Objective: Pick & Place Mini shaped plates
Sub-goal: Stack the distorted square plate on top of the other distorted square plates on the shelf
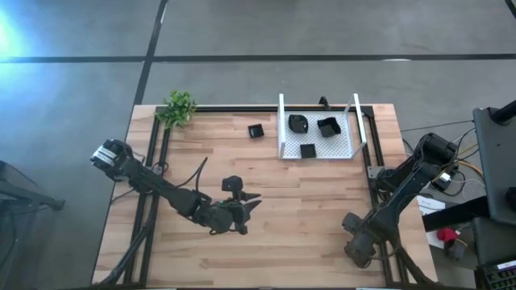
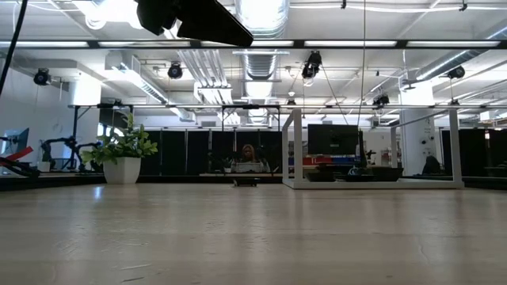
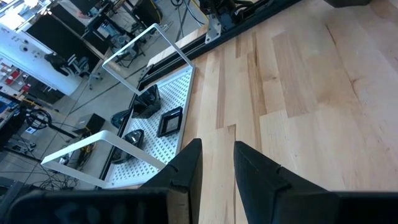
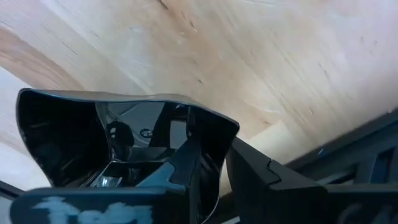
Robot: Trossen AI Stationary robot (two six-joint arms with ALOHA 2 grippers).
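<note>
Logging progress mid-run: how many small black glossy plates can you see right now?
5: three inside the white mesh tray at and; one on the wooden table left of it; one in the right gripper's jaws. Others may be hidden.

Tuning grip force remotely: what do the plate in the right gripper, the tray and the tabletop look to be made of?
Plate: black, glossy, likely glazed ceramic or hard plastic; its walls mirror the surroundings. The right gripper has a finger on each side of its wall.
Tray: white, matte, perforated sheet, probably painted metal; rows of small holes show.
Tabletop: light wood planks, smooth; grain and board seams are visible.
</note>
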